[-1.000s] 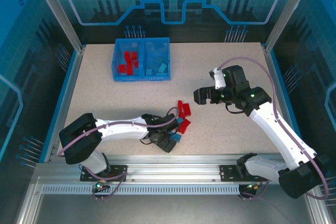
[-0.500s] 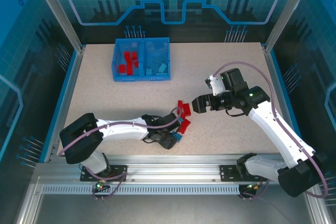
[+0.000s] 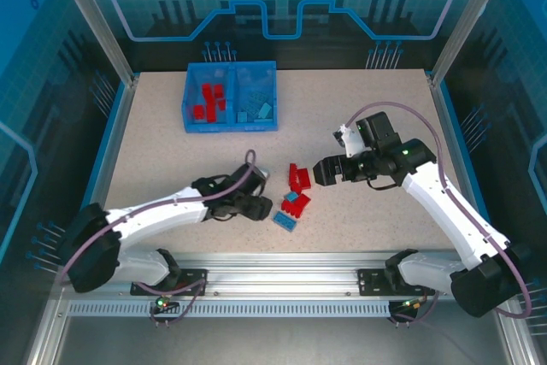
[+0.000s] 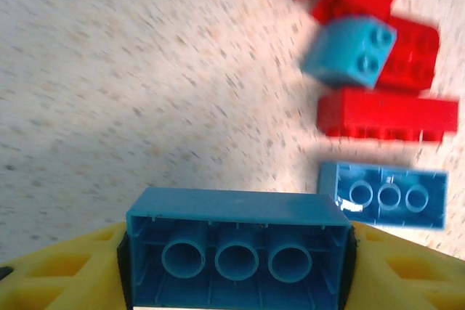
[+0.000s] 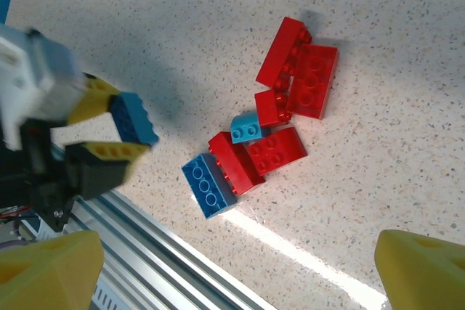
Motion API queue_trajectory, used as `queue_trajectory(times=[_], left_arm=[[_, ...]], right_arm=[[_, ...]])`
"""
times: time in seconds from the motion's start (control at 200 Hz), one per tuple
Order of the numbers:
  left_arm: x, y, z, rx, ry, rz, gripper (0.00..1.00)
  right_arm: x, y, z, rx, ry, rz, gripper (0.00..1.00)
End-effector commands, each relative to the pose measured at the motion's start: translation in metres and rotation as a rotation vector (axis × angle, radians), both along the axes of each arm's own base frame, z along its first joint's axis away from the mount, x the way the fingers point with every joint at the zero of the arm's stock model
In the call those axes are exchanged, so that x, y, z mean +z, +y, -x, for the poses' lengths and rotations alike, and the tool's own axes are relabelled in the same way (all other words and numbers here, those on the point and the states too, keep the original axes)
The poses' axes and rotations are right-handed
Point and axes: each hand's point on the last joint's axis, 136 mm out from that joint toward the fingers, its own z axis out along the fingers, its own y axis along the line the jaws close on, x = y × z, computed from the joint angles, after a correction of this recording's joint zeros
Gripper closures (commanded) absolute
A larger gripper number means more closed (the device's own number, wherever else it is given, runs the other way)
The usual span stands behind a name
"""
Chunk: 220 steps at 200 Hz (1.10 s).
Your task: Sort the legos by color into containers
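Near the front edge of the speckled counter [image 3: 171,160], the left gripper [image 3: 261,207] pinches a blue brick [image 4: 236,248] between its yellow fingers [image 4: 58,274]. The brick's hollow underside, with three round tubes, faces the left wrist camera.

Just to the 3 o'clock side of that gripper lies a loose cluster of bricks. At its 12 o'clock end, two red bricks [image 5: 298,67] lie touching each other, with a smaller red one [image 5: 271,107] against them. A small light-blue brick [image 5: 247,127] sits in the middle of the cluster, touching two more red bricks [image 5: 276,149] at its 6 o'clock side. A second blue brick [image 5: 209,185] lies flat, hollow underside up, at the cluster's 7 o'clock edge, a small gap away from a red one.

The right gripper [image 3: 323,171] is at 3 o'clock of the cluster, near its upper red bricks. Its yellow fingertips [image 5: 418,263] are spread wide with nothing between them.

Well apart, at 11 o'clock on the counter, stands the blue bin [image 3: 231,128]. Its left compartment [image 3: 195,74] holds red bricks [image 3: 209,100], and its right compartment [image 3: 265,83] holds light-blue bricks [image 3: 256,111].
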Motion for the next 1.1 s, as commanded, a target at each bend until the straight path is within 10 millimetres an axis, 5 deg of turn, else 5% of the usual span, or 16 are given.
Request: queue_trajectory(times=[0.0,0.22,0.4,0.535,0.835,1.096], left_arm=[[0.026,0.011,-0.015,0.077,-0.024,0.094,0.39],[0.081,0.052,-0.086,0.313,-0.114,0.157,0.39],[0.136,0.068,-0.167,0.421,-0.266,0.191,0.39],[0.152,0.074,-0.234,0.476,-0.325,0.170,0.38],[0.111,0.070,-0.370,0.529,-0.316,0.109,0.38],[0.103,0.057,-0.421,0.487,-0.359,0.160,0.24]], right_arm=[[0.016,-0.001,-0.014,-0.042,-0.051,-0.015,0.03],[0.023,0.001,-0.023,-0.068,-0.082,-0.036,0.03],[0.025,0.004,-0.030,-0.084,-0.093,-0.060,0.03],[0.026,0.004,-0.031,-0.095,-0.102,-0.067,0.03],[0.032,0.001,-0.028,-0.110,-0.123,-0.078,0.03],[0.035,-0.003,-0.024,-0.120,-0.136,-0.080,0.02]])
